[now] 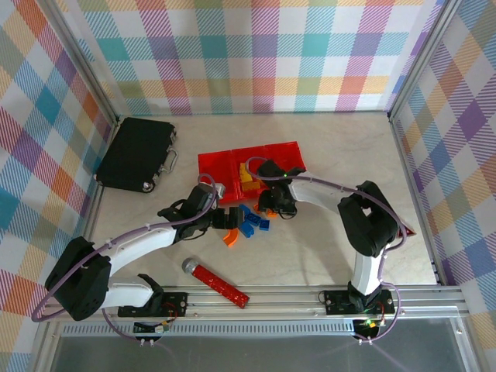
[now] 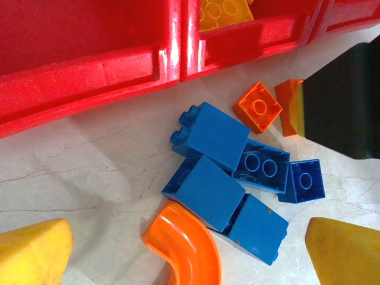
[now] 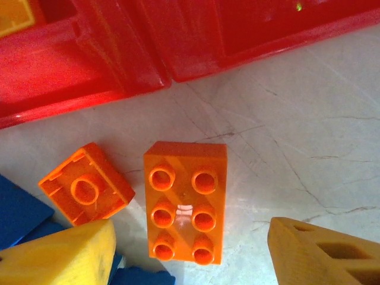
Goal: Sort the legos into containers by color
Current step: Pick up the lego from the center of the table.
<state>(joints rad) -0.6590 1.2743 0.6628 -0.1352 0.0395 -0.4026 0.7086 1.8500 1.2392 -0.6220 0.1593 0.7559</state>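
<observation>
1. Top external view: the red containers (image 1: pixel 213 164), three joined bins, sit near the centre of the marble-patterned table (image 1: pixel 325 147). A yellow brick (image 1: pixel 248 182) lies in the middle bin.
2. Just below the bins, a cluster of blue legos (image 1: pixel 249 222) lies on the table. A curved orange piece (image 1: pixel 231 237) sits at the cluster's lower left.
3. A black case (image 1: pixel 136 155) lies at the upper left of the frame, and a red microphone lies near the bottom centre.
4. Left wrist view: the left gripper (image 2: pixel 190 255) is released, with its yellow fingertips (image 2: pixel 35 252) wide apart in the bottom corners. The curved orange piece and the blue legos lie between them, untouched.
5. A small orange brick (image 2: pixel 257 107) lies hollow side up, right of centre and just below the bin wall.
6. Right wrist view: the right gripper (image 3: pixel 193 252) is released, with a finger on either side of a six-stud orange brick (image 3: pixel 185 202) lying studs up at the centre. The finger at the lower right stands clear of the brick. The finger at the lower left stands clear of it too.
</observation>
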